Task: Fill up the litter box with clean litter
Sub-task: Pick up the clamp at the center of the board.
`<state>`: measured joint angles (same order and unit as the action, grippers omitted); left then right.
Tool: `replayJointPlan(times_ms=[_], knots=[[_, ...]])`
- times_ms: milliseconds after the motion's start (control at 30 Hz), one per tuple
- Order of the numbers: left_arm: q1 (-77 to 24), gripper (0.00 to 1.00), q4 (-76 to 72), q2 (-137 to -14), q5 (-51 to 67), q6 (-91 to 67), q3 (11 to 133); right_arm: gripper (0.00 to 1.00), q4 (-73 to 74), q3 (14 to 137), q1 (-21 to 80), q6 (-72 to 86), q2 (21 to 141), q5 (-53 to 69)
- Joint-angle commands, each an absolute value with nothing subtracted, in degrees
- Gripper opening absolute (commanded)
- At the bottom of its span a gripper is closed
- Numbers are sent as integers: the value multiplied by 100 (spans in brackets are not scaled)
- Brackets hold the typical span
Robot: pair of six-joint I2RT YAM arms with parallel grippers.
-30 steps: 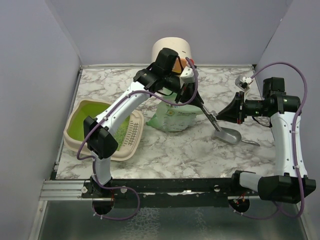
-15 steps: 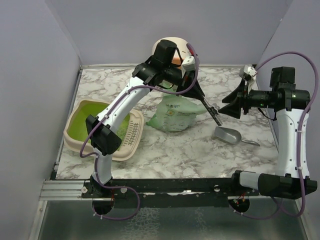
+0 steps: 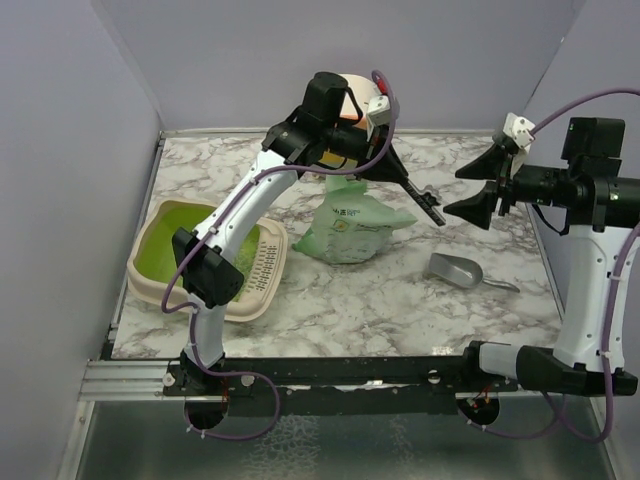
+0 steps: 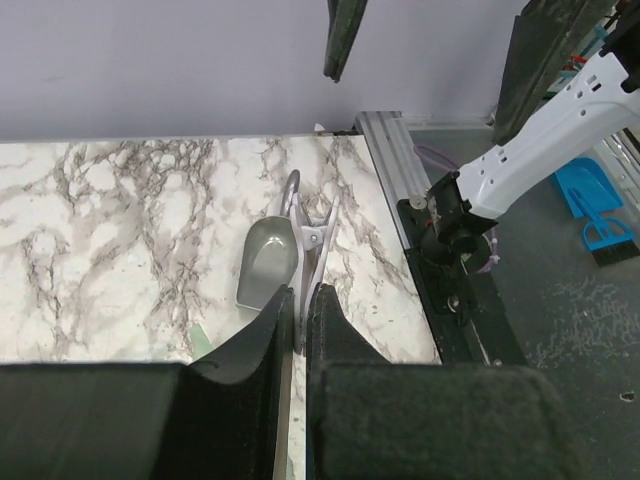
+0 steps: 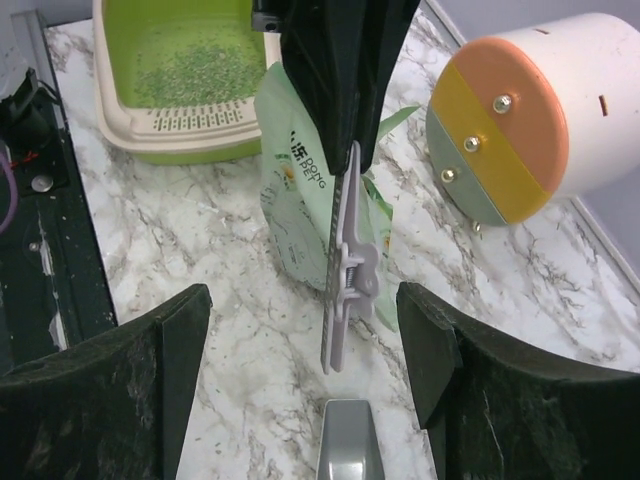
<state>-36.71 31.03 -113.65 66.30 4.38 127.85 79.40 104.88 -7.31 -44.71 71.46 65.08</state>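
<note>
The left end effector pinches a half-hidden clip; right end effector gapes.

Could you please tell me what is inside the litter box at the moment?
A thin scatter of litter lies on the green floor of the litter box. One corner is hidden behind the left arm, so what lies there cannot be seen.
</note>
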Motion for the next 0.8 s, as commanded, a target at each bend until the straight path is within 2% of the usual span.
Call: replayJointPlan(times_ms=[0,467,767], knots=[[-3681,0,2807,-11203,6547,210,12667,75,7726,10455,-703,-4037,7518,6303],[-3692,0,2580,-11162,6659,-5,12636,73,8062,10165,-703,-4712,8090,6585],[-3699,0,2474,-11147,6673,-64,12511,65,8075,10112,-703,-4806,8291,6932]])
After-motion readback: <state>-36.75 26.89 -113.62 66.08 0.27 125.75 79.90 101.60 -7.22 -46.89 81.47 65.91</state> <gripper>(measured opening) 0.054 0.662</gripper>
